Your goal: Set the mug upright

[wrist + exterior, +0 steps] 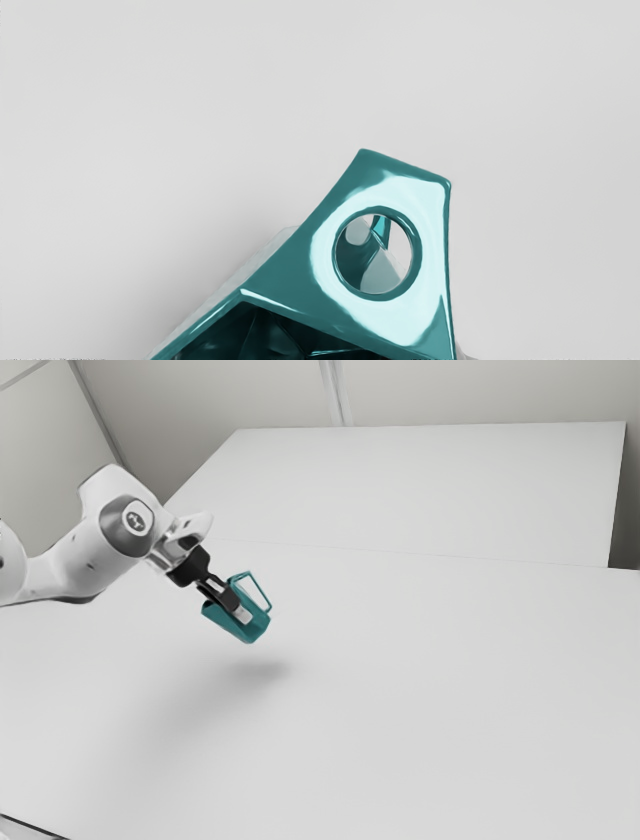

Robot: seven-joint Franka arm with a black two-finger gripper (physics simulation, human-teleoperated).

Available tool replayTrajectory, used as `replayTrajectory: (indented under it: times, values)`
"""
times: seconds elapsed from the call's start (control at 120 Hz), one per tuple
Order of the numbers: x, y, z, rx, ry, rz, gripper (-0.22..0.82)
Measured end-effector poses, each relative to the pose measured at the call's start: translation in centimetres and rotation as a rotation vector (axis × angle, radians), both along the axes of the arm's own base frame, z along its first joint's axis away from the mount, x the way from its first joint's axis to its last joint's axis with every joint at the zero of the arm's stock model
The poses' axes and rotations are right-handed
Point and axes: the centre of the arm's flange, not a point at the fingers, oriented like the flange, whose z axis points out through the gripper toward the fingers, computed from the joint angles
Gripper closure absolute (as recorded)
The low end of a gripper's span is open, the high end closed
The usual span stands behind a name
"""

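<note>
The teal mug [252, 631] hangs tilted above the table in the exterior view, its angular handle on the upper right side and its shadow on the tabletop below. My gripper [242, 614] points down toward the exterior view's right and is shut on the mug, with one finger lying against the near side; the far finger is hidden. In the wrist view the glossy teal mug [300, 280] rises from the bottom edge, showing a flat part with a round hole and, beside it, a dark hollow.
A broad white table [430, 690] lies under the mug. Farther back is another pale flat surface [420, 490], with light walls behind it. A dark edge crosses the exterior view's lower left corner.
</note>
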Motion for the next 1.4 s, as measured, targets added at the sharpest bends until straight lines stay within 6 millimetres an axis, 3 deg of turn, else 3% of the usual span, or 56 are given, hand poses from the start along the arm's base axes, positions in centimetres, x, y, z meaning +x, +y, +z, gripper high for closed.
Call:
replayTrajectory:
  times: [0.3,0.45,0.633,0.767,1.117,1.4]
  values:
    - [0.4,-5.7,0.2,0.172,0.071,-0.067,0.79]
    - [0.0,-7.2,0.1,0.259,0.119,-0.075,0.79]
    - [1.0,-6.9,1.0,0.338,0.123,-0.025,0.79]
    - [2.2,-6.5,3.3,0.399,0.079,0.013,0.79]
    - [4.6,-4.2,1.6,0.457,0.087,0.144,0.79]
    - [5.4,-4.9,-0.4,0.46,0.099,0.19,0.79]
